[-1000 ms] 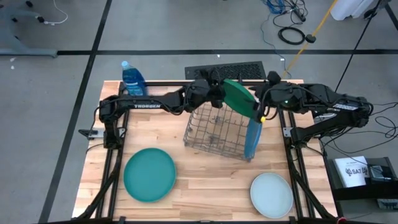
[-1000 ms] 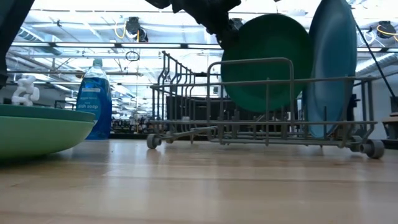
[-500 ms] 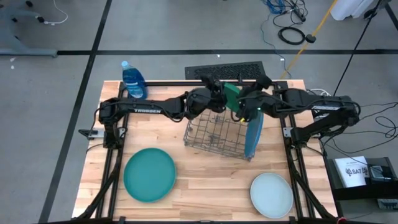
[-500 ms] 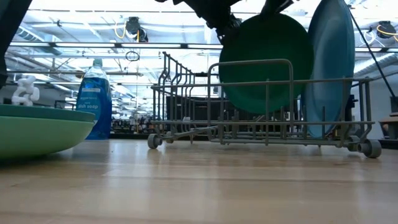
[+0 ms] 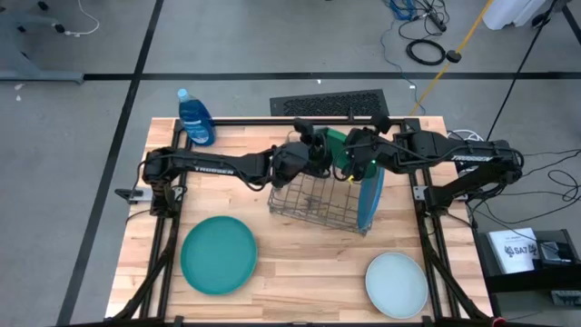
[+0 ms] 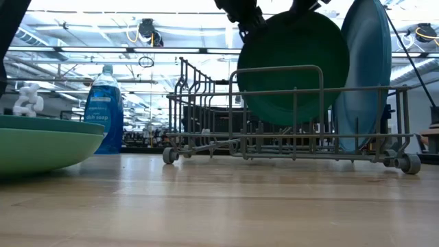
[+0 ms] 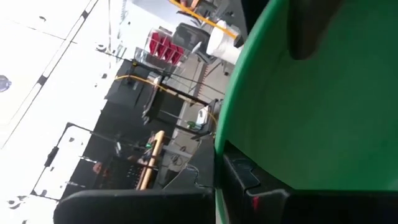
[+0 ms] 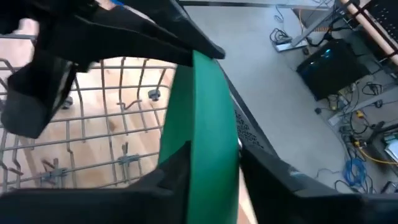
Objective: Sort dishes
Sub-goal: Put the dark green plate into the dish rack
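Together, my left gripper (image 5: 320,153) and right gripper (image 5: 352,159) clamp the dark green plate (image 6: 295,65). It hangs upright over the grey wire rack (image 5: 313,195).

My left arm reaches in from the left side of the table, stretched nearly straight toward the middle. Its dark two-finger left claw (image 5: 320,148) is clamped tight on the rim of the round dark green plate (image 6: 295,65), which stands on edge. My right arm comes in from the right side, elbow bent back near the table's right edge, forearm pointing toward the centre. My right claw (image 5: 356,156) straddles the same plate's rim, one dark finger (image 8: 171,171) on each face, right beside my left claw.
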Robot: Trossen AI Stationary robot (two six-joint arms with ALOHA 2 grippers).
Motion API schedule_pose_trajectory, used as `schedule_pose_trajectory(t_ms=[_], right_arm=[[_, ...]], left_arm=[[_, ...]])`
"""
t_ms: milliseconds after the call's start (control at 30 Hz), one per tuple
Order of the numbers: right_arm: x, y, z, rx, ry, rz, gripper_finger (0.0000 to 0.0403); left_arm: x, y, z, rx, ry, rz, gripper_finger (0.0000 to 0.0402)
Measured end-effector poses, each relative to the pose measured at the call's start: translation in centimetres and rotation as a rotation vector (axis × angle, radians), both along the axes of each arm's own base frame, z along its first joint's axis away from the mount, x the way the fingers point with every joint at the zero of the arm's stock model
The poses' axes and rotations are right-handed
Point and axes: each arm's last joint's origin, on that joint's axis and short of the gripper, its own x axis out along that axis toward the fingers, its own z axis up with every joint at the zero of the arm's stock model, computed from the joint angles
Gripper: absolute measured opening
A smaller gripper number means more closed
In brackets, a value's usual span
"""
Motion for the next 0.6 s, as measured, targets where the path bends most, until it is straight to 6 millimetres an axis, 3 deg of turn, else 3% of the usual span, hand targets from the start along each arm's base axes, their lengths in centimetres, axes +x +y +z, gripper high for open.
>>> schedule_pose_trajectory(t_ms=[133,200,400,600], right_arm=[[-0.1,0.0,0.0,-0.031,0.029,0.014,0.0032],[0.0,0.2,0.0,-0.030,0.035,0.032,0.0013],[0.2,0.5,0.2,-0.052,0.049,0.098,0.0004],[0.6,0.8,0.8,-0.134,0.062,0.197,0.0003]], left_arm=[[-0.3,-1.3,0.5,0.005,-0.012,0.009,0.0000],[-0.5,-1.8,0.8,0.007,-0.019,0.012,0.0000],[-1.0,-3.7,1.3,0.019,-0.034,0.078,0.0013],[-2.8,-6.3,3.4,0.011,-0.102,0.151,0.0082]])
